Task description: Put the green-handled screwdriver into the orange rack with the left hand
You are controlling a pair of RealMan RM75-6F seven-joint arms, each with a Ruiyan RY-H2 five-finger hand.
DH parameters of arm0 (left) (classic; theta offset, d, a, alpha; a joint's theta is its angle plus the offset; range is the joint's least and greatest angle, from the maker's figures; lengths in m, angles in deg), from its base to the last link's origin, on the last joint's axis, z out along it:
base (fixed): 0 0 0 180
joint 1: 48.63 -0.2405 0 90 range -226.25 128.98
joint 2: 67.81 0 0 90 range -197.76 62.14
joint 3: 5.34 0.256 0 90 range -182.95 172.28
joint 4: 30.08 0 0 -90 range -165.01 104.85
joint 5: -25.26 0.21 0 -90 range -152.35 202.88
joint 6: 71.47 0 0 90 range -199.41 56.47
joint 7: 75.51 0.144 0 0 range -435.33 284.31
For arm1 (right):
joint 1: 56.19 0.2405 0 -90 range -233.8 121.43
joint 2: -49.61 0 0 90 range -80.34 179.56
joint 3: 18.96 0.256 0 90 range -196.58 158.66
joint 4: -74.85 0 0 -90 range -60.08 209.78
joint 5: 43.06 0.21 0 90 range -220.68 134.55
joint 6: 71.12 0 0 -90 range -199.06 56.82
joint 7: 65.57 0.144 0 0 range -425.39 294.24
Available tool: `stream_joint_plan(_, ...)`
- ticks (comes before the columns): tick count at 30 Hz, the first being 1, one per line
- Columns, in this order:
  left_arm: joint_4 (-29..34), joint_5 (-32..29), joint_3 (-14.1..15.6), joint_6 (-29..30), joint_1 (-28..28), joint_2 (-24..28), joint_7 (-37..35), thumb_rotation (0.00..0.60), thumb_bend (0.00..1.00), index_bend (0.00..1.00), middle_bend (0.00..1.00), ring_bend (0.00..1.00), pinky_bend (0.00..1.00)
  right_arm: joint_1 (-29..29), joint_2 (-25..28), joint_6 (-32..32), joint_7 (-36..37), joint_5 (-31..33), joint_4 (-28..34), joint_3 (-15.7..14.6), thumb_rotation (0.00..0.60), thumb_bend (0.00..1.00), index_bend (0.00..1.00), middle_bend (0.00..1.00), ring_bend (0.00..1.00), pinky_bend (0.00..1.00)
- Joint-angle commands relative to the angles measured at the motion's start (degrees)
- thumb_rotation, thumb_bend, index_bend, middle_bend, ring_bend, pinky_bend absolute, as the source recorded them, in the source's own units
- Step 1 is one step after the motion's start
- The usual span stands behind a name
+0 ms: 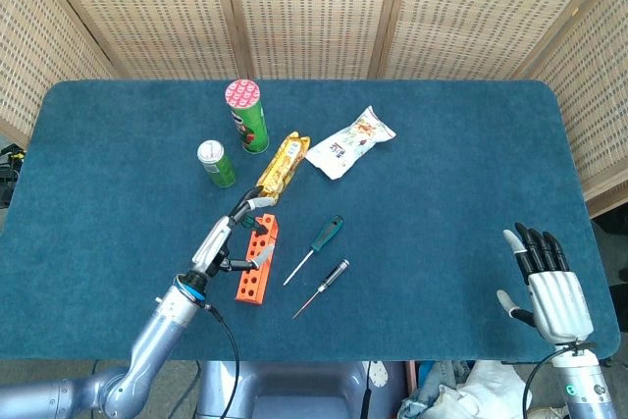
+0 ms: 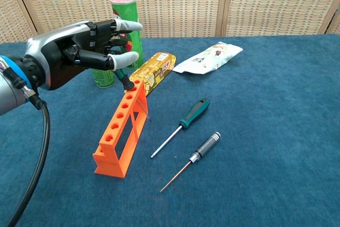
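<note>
The orange rack (image 2: 122,129) (image 1: 255,260) stands left of the table's centre. A dark green-handled screwdriver (image 2: 124,82) sits tilted in the rack's second hole from the far end, its thin shaft poking out below. My left hand (image 2: 79,51) (image 1: 232,236) hovers right over that handle with fingers and thumb spread apart. I cannot tell whether a finger touches the handle. A second, teal-handled screwdriver (image 2: 194,112) (image 1: 326,235) lies on the cloth right of the rack. My right hand (image 1: 548,287) rests open at the front right edge.
A black-handled precision screwdriver (image 2: 204,146) lies beside the teal one. Behind the rack are a green can (image 1: 217,164), a green chip tube (image 2: 126,22), a yellow biscuit pack (image 2: 154,71) and a white snack bag (image 2: 208,57). Blue cloth (image 2: 265,131) covers the table.
</note>
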State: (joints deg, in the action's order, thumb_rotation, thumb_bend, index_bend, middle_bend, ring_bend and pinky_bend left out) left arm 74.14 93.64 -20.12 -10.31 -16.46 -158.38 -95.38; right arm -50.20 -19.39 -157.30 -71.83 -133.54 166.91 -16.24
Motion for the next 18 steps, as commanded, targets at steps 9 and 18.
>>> stream_joint_plan(9, 0.9, -0.7, -0.8, -0.1, 0.8, -0.5, 1.4, 0.600, 0.38, 0.18, 0.00, 0.00, 0.00, 0.1, -0.1, 0.2, -0.2, -0.1, 0.1, -0.1, 0.600, 0.24, 0.00, 0.00, 0.00, 0.00)
stream_joint_plan(18, 0.3, -2.7, -1.6, -1.2, 2.0, -1.6, 2.7, 0.600, 0.38, 0.18, 0.00, 0.00, 0.00, 0.0, 0.0, 0.2, 0.1, 0.0, 0.1, -0.1, 0.600, 0.24, 0.00, 0.00, 0.00, 0.00)
